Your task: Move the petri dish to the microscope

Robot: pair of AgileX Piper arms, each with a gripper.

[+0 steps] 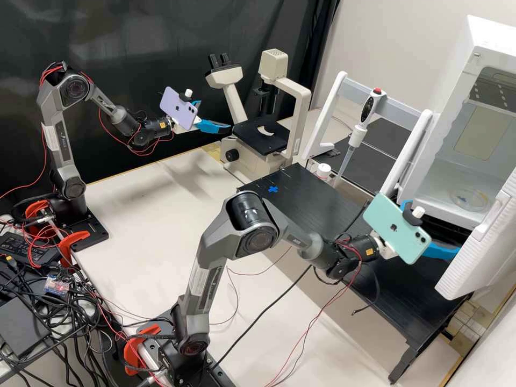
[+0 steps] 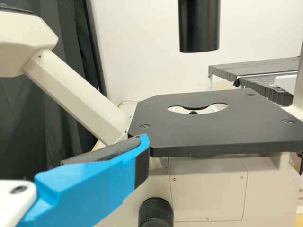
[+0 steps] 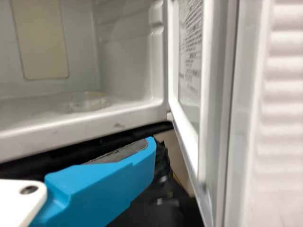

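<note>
Right gripper (image 1: 434, 228) is open and holds nothing; its blue fingers are low by the open door (image 1: 481, 255) of the white box (image 1: 457, 86). The petri dish (image 1: 468, 199) sits inside that box, on its floor. If the arm goes in too low, the fingers could bump the box's front lip (image 3: 85, 125). If it goes too far to the side, it could knock the door. The dish is flat and see-through, so a bad grab might make it slide or tip. Left gripper (image 1: 215, 115) is open and empty too, beside the microscope (image 1: 247, 158). It could get in the way when the dish comes over.
</note>
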